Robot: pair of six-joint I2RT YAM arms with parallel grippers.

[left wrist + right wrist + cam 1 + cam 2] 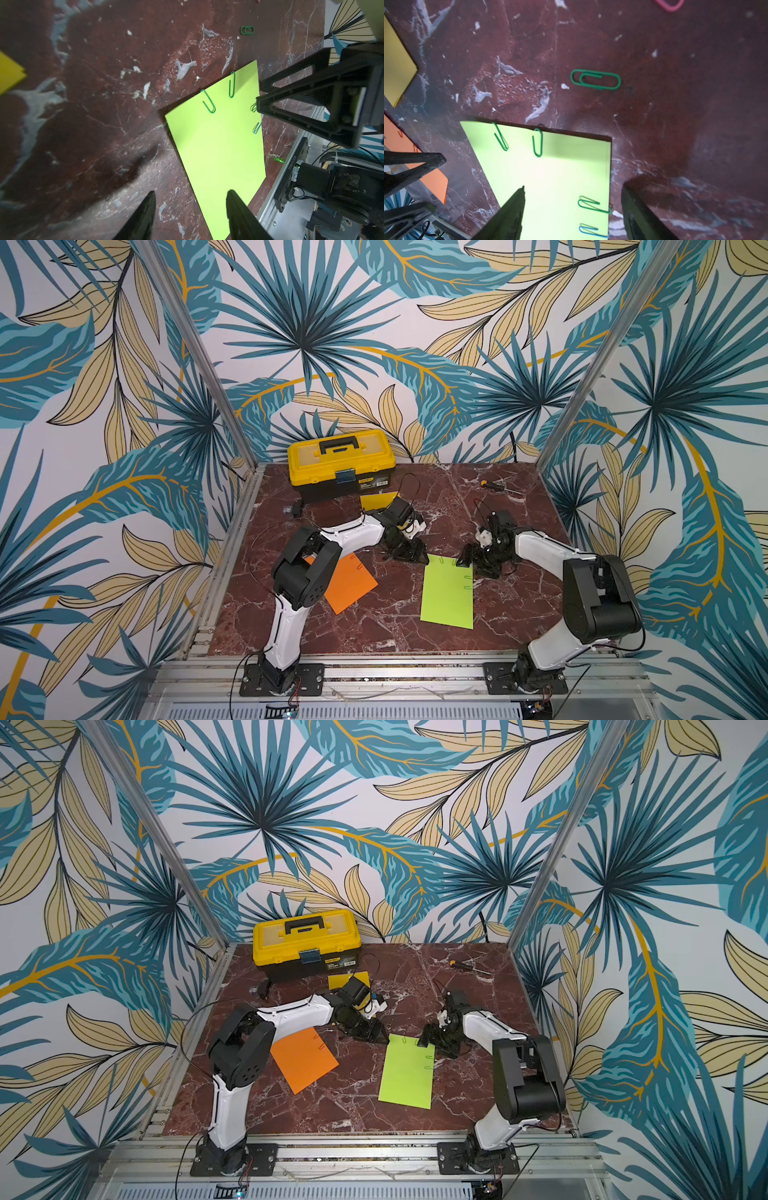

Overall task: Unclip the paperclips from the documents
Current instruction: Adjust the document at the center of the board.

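A red-brown marble tabletop fills a booth papered with teal and tan palm leaves. The lime green sheet lies flat near its middle. The orange sheet lies well off the green sheet's left side, partly under the left arm. The yellow sheet lies beyond its far left corner, just in front of the yellow-and-black toolbox. A small screwdriver rests far beyond its far right corner.

Four clips sit on the green sheet. A pair of green paperclips is on its far edge. A third green paperclip and a blue paperclip are on its right edge. A loose green paperclip lies on bare marble just beyond the far edge, apparently one already freed. A pink paperclip lies farther out.

The left gripper is low at the sheet's far left corner, jaws apart and empty. One finger is over the paper and the other over the marble. That placement looks meant to pin the sheet so it cannot slide.

The right gripper is at the right edge near the far corner, jaws wide and holding nothing. Its fingers straddle that edge, with the third green paperclip between them but not pinched. That suits drawing the clip sideways off the paper.
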